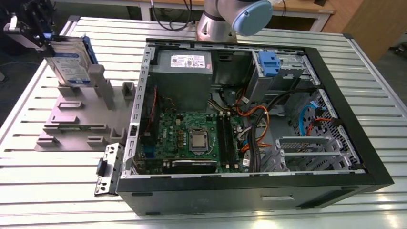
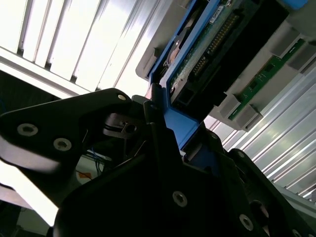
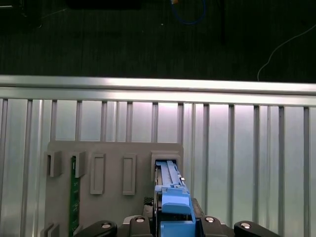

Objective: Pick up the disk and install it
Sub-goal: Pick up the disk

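While the disk (image 1: 66, 64) stands on edge in a slot at the far end of the grey fixture (image 1: 70, 119), the gripper (image 3: 173, 224) sits at its upper end, clenched on the blue side rail (image 3: 170, 197), as the second wrist view suggests. The pick-up looks best done as a straight pull along the slot, with no twist, so the rails do not bind against the fixture's walls or disturb the green memory module (image 3: 75, 192) in another slot of the fixture.
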Motion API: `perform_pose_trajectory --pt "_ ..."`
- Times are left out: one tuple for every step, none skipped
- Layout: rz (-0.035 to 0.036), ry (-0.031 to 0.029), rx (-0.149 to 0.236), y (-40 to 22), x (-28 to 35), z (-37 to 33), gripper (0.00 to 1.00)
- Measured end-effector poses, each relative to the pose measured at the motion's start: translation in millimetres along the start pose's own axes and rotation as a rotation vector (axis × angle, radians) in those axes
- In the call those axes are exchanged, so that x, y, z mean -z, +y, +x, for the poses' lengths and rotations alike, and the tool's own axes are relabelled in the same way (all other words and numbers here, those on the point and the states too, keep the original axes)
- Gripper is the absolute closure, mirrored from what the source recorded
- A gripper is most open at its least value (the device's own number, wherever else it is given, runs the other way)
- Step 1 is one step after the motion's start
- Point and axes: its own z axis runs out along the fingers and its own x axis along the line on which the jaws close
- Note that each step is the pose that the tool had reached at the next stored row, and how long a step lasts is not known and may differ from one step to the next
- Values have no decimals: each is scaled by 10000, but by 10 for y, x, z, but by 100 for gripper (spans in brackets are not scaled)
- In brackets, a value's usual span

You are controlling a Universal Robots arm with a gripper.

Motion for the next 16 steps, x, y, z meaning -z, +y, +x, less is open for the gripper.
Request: perform_pose_trajectory --pt "1 1 0 0 8 0 63" --pt "0 4 0 0 18 0 63" --pt "0 8 0 1 27 0 63" --pt "-1 13 0 1 37 0 63" --pt "-1 18 -1 1 46 0 63" --pt "-1 22 -1 1 55 -1 63" --pt "-1 27 0 1 63 0 63" --pt "-1 32 0 2 73 -1 63" --pt "-1 37 -1 2 82 -1 63" --pt "-1 43 -1 2 91 -1 63" --pt "-1 48 -1 2 99 -1 63" --pt "-1 54 -1 2 107 -1 63" --pt "-1 59 -1 2 115 -1 63" --pt "0 64 -1 3 123 -1 63" --pt "-1 70 -1 3 132 -1 63" --pt "-1 75 -2 3 139 -1 63"
